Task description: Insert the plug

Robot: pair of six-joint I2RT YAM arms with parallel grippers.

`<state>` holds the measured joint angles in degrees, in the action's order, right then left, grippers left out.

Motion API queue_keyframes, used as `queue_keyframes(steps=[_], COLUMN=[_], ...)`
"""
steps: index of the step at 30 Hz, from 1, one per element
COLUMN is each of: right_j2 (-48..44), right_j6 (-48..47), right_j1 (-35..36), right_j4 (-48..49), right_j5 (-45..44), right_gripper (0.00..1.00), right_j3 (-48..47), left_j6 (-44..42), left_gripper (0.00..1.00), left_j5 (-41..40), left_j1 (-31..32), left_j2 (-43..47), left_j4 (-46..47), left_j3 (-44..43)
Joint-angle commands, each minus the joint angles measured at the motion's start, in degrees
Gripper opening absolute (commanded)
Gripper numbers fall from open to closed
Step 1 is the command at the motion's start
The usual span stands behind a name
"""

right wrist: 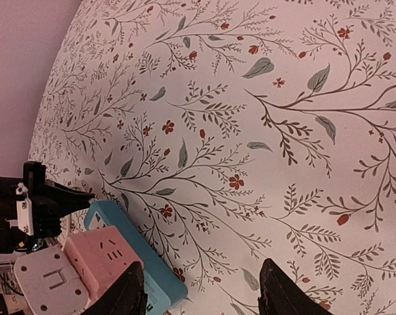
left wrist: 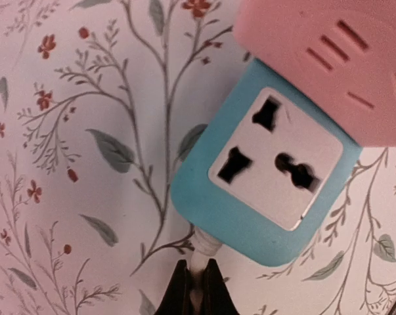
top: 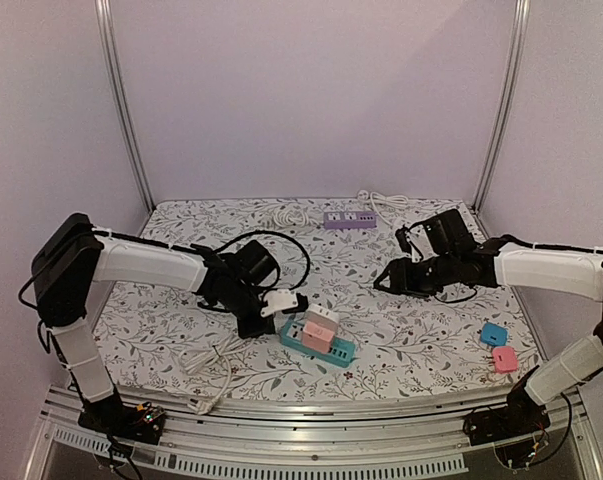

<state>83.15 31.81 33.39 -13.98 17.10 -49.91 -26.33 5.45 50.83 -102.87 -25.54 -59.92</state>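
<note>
A teal power strip [top: 319, 346] lies near the table's front middle, with a pink adapter [top: 317, 336] and a white adapter [top: 323, 319] plugged into it. In the left wrist view the strip [left wrist: 250, 223] shows one free socket [left wrist: 276, 161] beside the pink adapter [left wrist: 329, 59]. My left gripper [top: 268, 313] [left wrist: 194, 292] is shut on the strip's white cord [left wrist: 203, 252] right at the strip's end. My right gripper [top: 389, 280] [right wrist: 204, 295] is open and empty, hovering over bare cloth to the right of the strip [right wrist: 129, 246].
A small blue plug [top: 494, 333] and a pink plug [top: 505, 359] lie at the front right. A purple power strip [top: 349, 219] with a white cable [top: 289, 212] lies at the back. A black cable loops by my left arm; a white cable [top: 211, 360] lies at the front left.
</note>
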Motion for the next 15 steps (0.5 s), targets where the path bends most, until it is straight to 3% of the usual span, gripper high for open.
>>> queue_keyframes(steps=[1, 8, 15], right_j2=[-3.14, -4.95, -0.9], right_j6=[-0.89, -2.56, -3.97], right_j1=[-0.6, -0.75, -1.06], right_j4=[-3.23, -8.18, -10.73], right_j5=[-3.01, -7.17, -8.71], right_gripper=[0.58, 0.58, 0.59], right_j3=[0.46, -2.64, -9.49], left_j6=[-4.08, -16.07, -18.56], left_gripper=[0.0, 0.0, 0.0], left_j5=[-3.47, -3.35, 0.81], left_j1=[-10.6, -22.61, -34.13], left_j2=[-3.68, -9.48, -12.72], left_j4=[-4.42, -0.14, -3.04], left_j3=[-6.21, -9.62, -14.46])
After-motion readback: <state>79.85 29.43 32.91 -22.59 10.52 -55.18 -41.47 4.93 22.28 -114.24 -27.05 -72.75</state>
